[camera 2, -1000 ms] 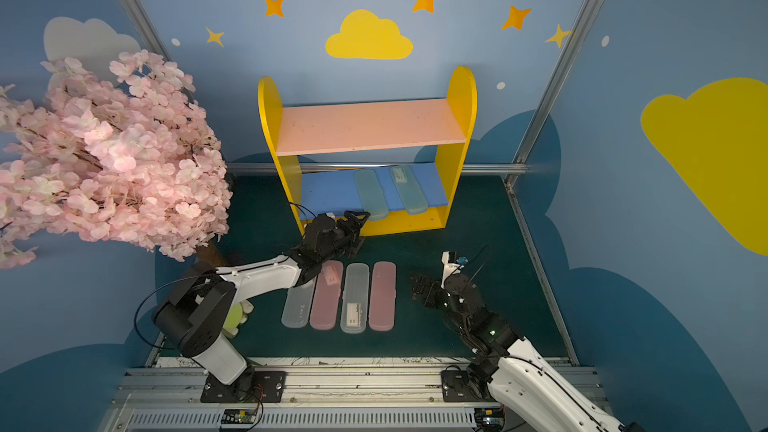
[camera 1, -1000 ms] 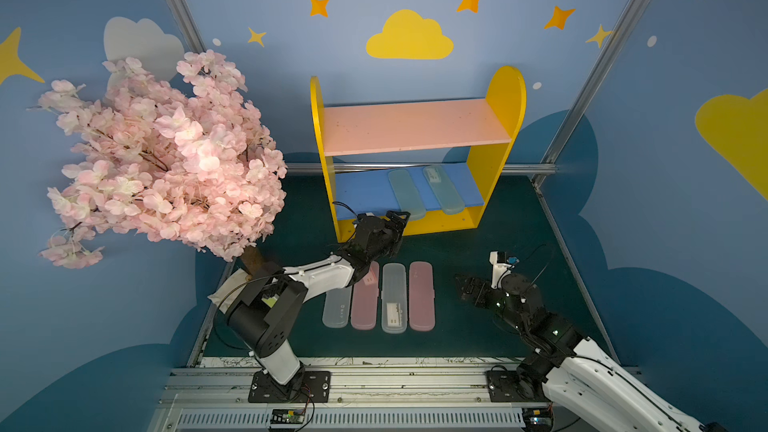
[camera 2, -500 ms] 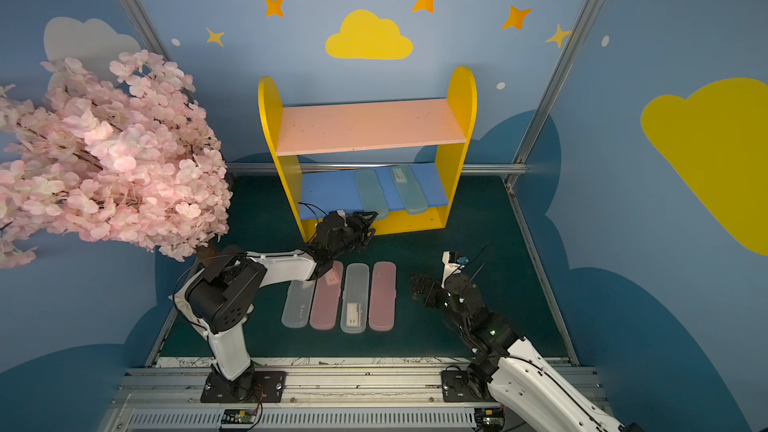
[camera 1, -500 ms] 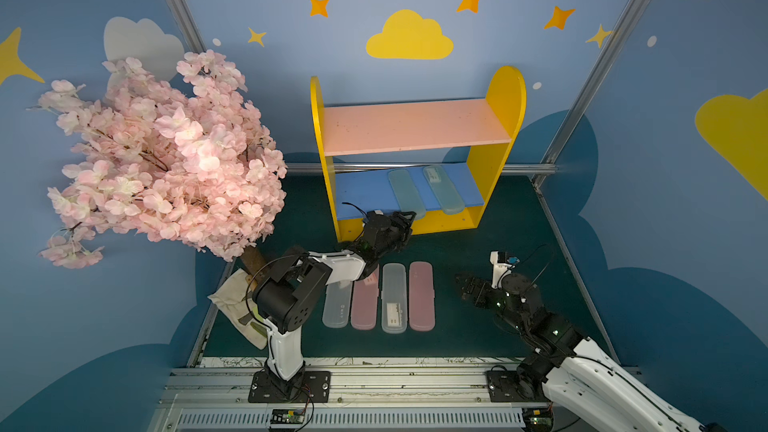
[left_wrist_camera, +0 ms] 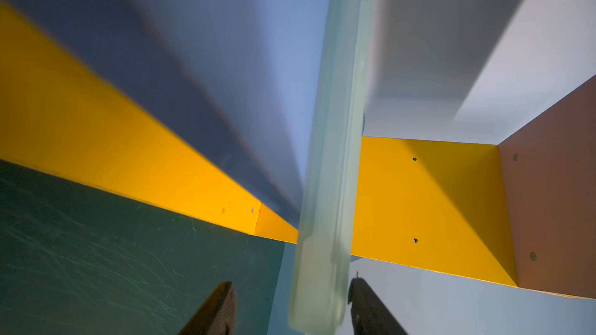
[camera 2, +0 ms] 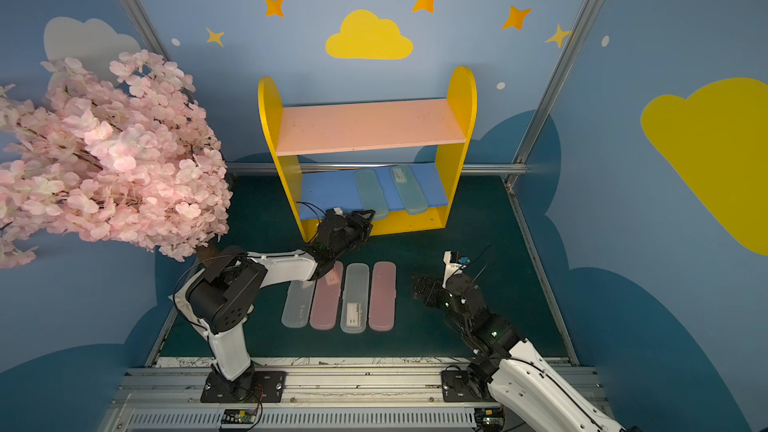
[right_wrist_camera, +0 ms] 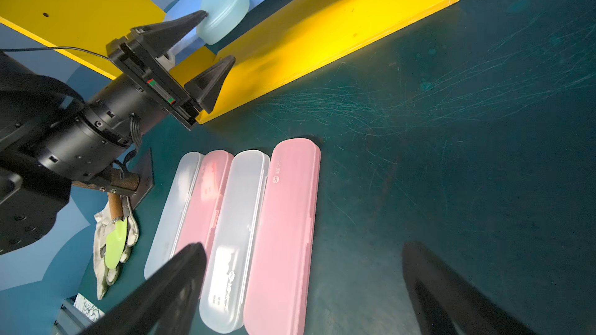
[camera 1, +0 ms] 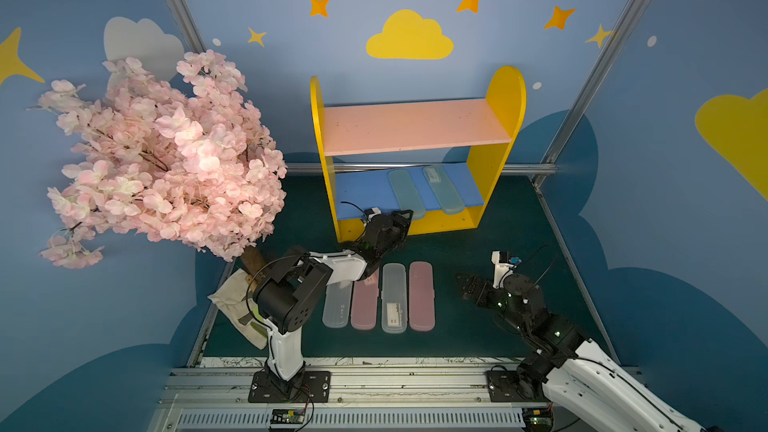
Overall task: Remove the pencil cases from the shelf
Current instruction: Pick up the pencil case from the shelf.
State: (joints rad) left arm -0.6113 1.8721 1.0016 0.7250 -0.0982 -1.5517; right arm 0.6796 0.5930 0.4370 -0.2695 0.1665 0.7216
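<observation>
**A:** What do we log for the mat [camera 1: 498, 238] and shelf [camera 1: 415, 126]?

**B:** The shelf stands at the mat's rear. Its blue board [camera 1: 361, 193] carries the left teal case [camera 1: 405, 191] and right teal case [camera 1: 442, 189].

**A:** Left gripper [right_wrist_camera: 218, 37]?

**B:** Jaws partly apart, straddling the left teal case's overhanging near end. One finger [left_wrist_camera: 364, 304] sits at its side and the other stands clear. We see no clamp.

**A:** Right gripper [right_wrist_camera: 303, 246]?

**B:** Spread wide, empty, above the mat. Beside it we see a row: first clear case [camera 1: 337, 305], first pink case [camera 1: 365, 305], second clear case [camera 1: 394, 297], second pink case [camera 1: 422, 295].
</observation>
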